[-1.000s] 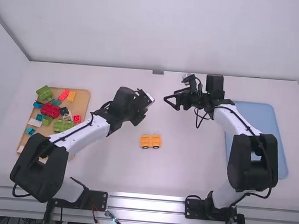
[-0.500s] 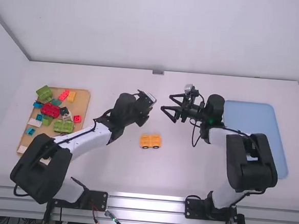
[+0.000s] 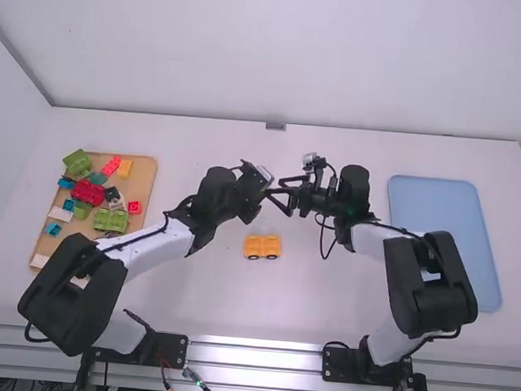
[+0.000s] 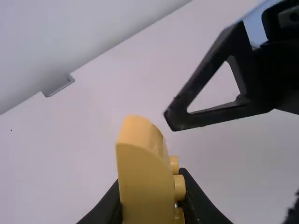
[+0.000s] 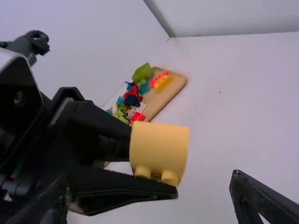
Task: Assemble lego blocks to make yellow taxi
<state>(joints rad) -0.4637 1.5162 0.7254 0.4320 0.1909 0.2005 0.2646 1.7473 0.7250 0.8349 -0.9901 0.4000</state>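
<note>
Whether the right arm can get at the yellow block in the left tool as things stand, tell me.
Probably yes: the right tool is open and close by, facing the yellow block, which juts out of the left tool with nothing apparent in between.

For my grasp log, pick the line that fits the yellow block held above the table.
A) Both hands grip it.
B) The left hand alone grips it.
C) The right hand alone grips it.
B: the left hand has the yellow block between its fingers, while the right hand's fingers stand apart without gripping it.
</note>
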